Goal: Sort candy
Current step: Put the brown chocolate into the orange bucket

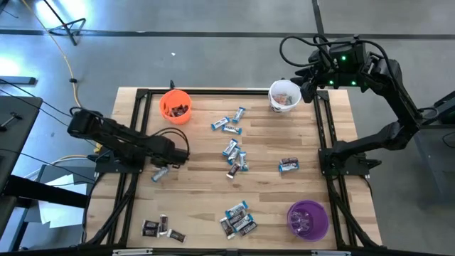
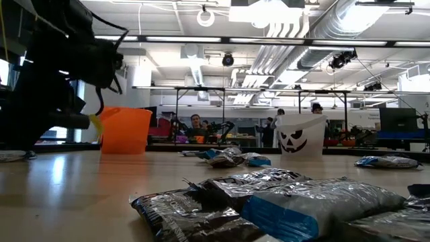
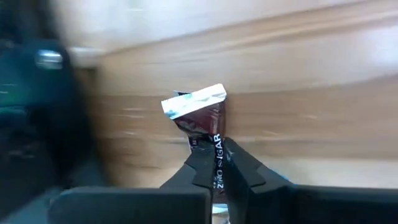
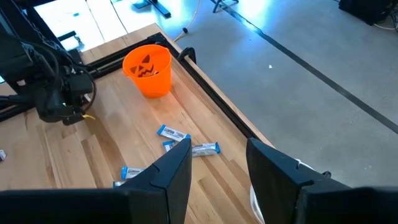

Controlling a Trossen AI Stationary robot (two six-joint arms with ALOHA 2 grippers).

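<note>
Beside the orange cup (image 1: 175, 106) — left pincer (image 3: 219, 163) pinching candy (image 3: 200, 115).

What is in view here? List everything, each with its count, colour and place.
table: one, light wood, inside a black frame.
orange cup: one, far left of the table, dark candy inside.
white cup: one, far right, pumpkin face printed on it.
purple cup: one, near right corner.
loose candy: many pieces, mostly blue-and-white with some dark, scattered mid-table and clustered along the near edge.
held candy: one, dark brown with a white end, between the left fingers.
people: several, in the room behind the table.
left gripper: shut on the held candy, at the table's left side.
right gripper: open, by the white cup.
</note>
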